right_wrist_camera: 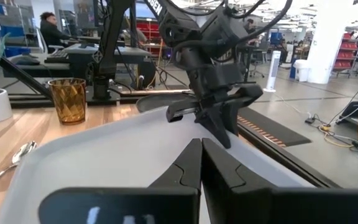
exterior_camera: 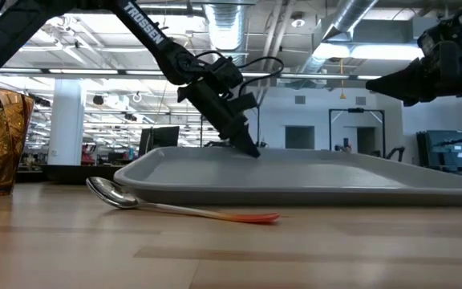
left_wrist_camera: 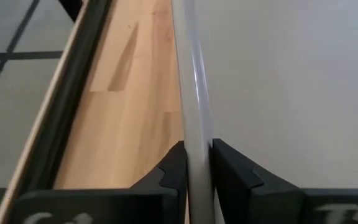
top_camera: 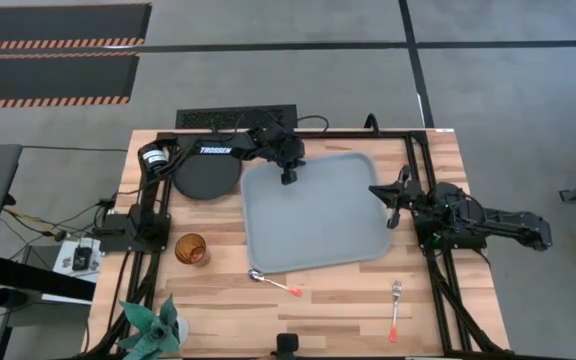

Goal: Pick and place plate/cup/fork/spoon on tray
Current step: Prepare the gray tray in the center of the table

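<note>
Cup (top_camera: 191, 249) is standing at the worktop's (top_camera: 338, 300) left, well apart from both arms. Plate (top_camera: 206, 179) is lying just left of the tray (top_camera: 318, 215), at its far corner, under the left arm. Left pincer (top_camera: 288, 176) is sitting on the tray's far rim, its fingers (left_wrist_camera: 173, 171) nearly closed and pinching that rim. Spoon (top_camera: 273, 281) is lying just beyond the tray's near edge, bowl leftward, long axis roughly along that edge. Fork (top_camera: 395, 310) is lying farther right, tines pointing away, nearest the right arm. Right pincer (top_camera: 389, 205) is hovering at the tray's right edge, closed and empty.
</note>
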